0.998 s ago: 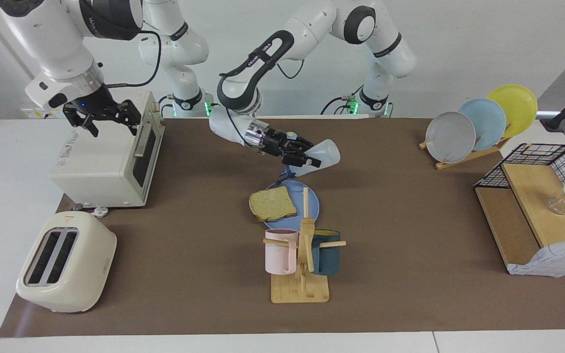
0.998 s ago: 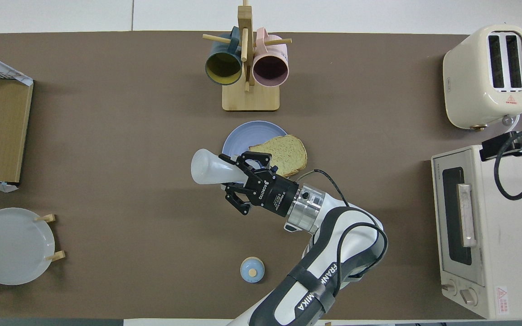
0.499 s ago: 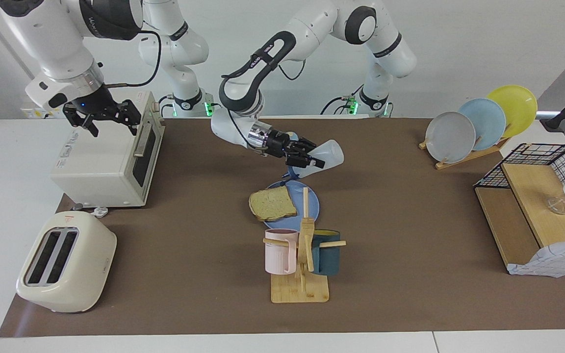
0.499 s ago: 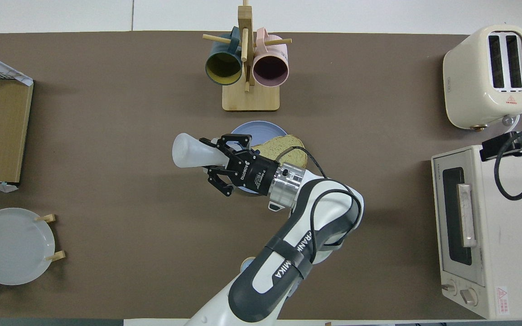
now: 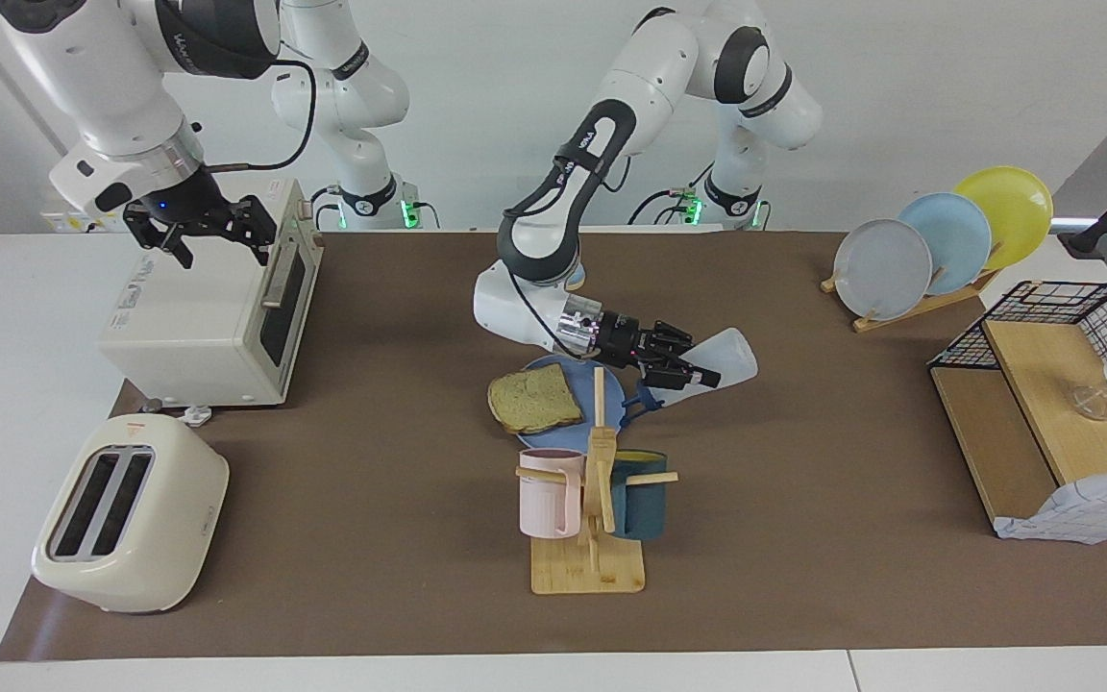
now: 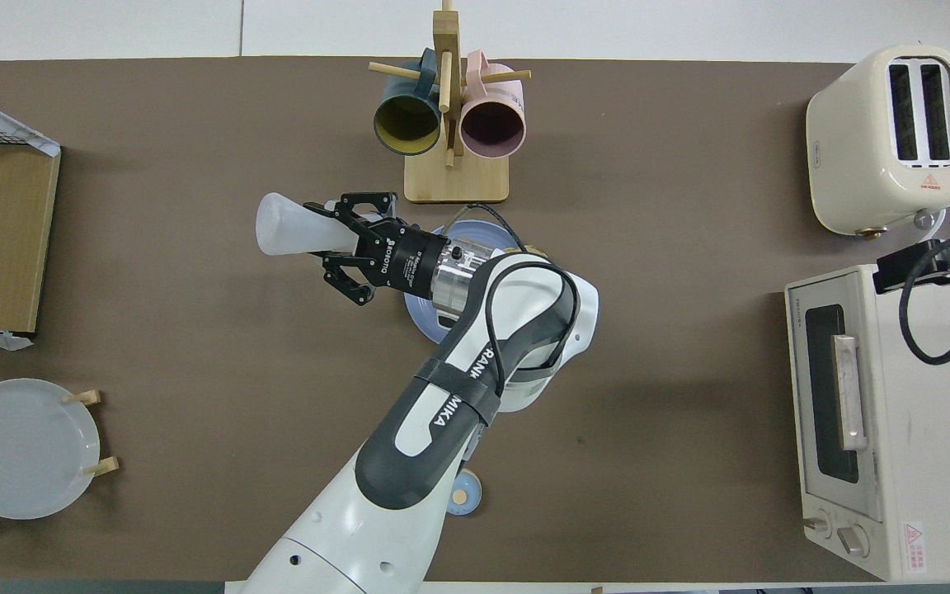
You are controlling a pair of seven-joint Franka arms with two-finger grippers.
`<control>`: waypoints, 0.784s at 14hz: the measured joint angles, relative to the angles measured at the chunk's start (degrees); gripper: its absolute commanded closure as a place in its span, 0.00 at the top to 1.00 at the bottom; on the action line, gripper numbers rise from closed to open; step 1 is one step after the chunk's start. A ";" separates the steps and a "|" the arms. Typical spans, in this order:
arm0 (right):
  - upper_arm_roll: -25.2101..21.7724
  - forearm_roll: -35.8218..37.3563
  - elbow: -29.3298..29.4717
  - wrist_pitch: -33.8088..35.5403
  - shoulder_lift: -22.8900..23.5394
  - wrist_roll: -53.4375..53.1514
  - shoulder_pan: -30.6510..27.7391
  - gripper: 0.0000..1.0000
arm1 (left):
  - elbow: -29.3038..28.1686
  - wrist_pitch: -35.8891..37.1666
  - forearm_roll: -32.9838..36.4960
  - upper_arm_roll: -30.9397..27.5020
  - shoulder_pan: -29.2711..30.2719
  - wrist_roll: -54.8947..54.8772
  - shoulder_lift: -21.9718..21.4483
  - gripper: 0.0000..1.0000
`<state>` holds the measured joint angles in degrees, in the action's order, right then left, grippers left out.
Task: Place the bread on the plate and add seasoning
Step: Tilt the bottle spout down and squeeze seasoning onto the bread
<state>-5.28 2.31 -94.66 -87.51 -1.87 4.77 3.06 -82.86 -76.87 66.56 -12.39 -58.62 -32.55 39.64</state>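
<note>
The bread (image 5: 534, 399) lies on the blue plate (image 5: 611, 411), overhanging its rim toward the right arm's end. My left gripper (image 5: 678, 370) is shut on the seasoning bottle (image 5: 722, 358) and holds it tilted, with the dark nozzle pointing down by the plate's rim toward the left arm's end. In the overhead view the bottle (image 6: 293, 233) sticks out of the left gripper (image 6: 351, 241), and the arm hides most of the plate (image 6: 421, 318) and nearly all of the bread. My right gripper (image 5: 224, 252) waits open over the toaster oven (image 5: 217, 308).
A mug tree (image 5: 592, 500) with a pink and a teal mug stands close to the plate, farther from the robots. A toaster (image 5: 131, 514) stands at the right arm's end. A plate rack (image 5: 938, 245) and a wire shelf (image 5: 1044, 404) stand at the left arm's end. A small bell (image 6: 460, 492) sits near the robots.
My left gripper has carried the bottle across the plate, away from the robots and toward the left arm's end. The right arm has not moved.
</note>
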 measured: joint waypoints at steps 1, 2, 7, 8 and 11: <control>0.00 0.00 0.00 0.00 0.00 0.00 0.00 1.00 | 0.00 0.13 -0.09 0.17 -1.03 0.00 0.00 0.00; 0.00 0.00 0.00 0.00 0.00 0.00 0.00 1.00 | 0.00 0.43 -0.36 0.29 -2.45 0.00 0.00 0.00; 0.00 0.00 0.00 0.00 0.00 0.00 0.00 1.00 | 0.08 3.93 -2.72 0.41 -10.39 0.00 -0.02 0.00; 0.00 0.00 0.00 0.00 0.00 0.00 0.00 1.00 | 0.09 4.47 -3.01 0.40 -11.07 0.00 -0.02 0.00; 0.00 0.00 0.00 0.00 0.00 0.00 0.00 1.00 | 0.09 4.61 -3.09 -0.01 -10.54 0.00 -0.02 0.00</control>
<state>-5.28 2.31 -94.66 -87.51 -1.88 4.77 3.06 -82.77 -72.26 63.46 -12.40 -69.15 -32.55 39.63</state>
